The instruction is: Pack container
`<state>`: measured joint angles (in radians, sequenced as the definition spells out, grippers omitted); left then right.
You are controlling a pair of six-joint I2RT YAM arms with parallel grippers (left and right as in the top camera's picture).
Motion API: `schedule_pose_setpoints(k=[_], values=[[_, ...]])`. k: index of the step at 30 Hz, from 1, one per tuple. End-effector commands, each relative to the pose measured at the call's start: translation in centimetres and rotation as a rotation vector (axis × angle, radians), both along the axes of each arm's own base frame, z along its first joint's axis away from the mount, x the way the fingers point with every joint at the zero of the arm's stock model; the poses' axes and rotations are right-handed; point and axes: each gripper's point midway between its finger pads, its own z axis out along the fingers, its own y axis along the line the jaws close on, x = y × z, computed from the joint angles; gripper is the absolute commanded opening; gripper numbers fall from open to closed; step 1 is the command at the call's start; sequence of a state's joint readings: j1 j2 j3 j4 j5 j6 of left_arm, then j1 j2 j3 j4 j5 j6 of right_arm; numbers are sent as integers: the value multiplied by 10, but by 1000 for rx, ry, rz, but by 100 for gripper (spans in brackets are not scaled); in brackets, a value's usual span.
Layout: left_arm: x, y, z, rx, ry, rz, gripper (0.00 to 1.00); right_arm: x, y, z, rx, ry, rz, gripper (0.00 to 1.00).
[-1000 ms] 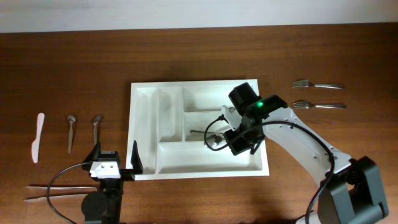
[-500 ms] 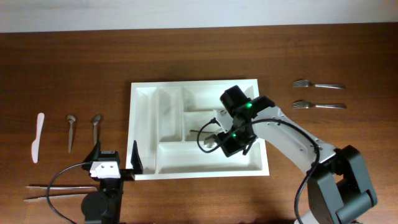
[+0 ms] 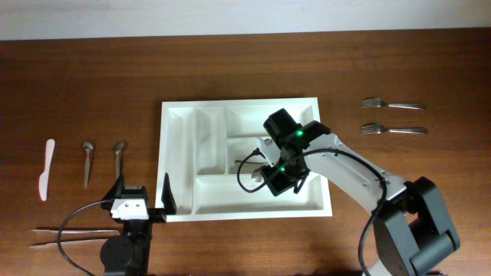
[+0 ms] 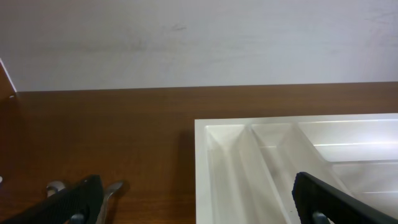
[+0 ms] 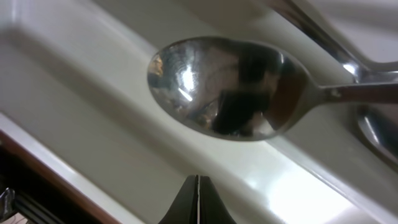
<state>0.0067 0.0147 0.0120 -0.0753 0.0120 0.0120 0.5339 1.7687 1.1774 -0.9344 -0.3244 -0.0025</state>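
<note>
Centrally, the white container (image 3: pixel 178 165) is seen on the wooden table (image 3: pixel 92 84). The right gripper (image 5: pixel 198 198) is poised over its right-hand compartments, fingertips pressed together with nothing gripped; a spoon (image 5: pixel 224 87) is seen just beyond them against the white plastic. The left gripper (image 3: pixel 143 193) is spread wide by the container's lower-left corner.

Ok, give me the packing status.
Done: at least one spoon lies in the container, before the shut right gripper. In hand: nothing; the left gripper stands open. Left: two forks, two spoons, a white knife and a long thin pair outside on the table.
</note>
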Motion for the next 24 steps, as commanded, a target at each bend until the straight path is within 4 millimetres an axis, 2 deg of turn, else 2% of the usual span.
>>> schedule_pose_setpoints(k=[1, 11, 24], values=[[0, -4, -1, 18, -1, -23, 99, -5, 4, -11, 0, 32, 7, 4], [0, -4, -1, 18, -1, -23, 99, 4, 9, -12, 19, -2, 7, 4], [0, -4, -1, 18, -1, -23, 99, 29, 22, -9, 70, -104, -11, 4]])
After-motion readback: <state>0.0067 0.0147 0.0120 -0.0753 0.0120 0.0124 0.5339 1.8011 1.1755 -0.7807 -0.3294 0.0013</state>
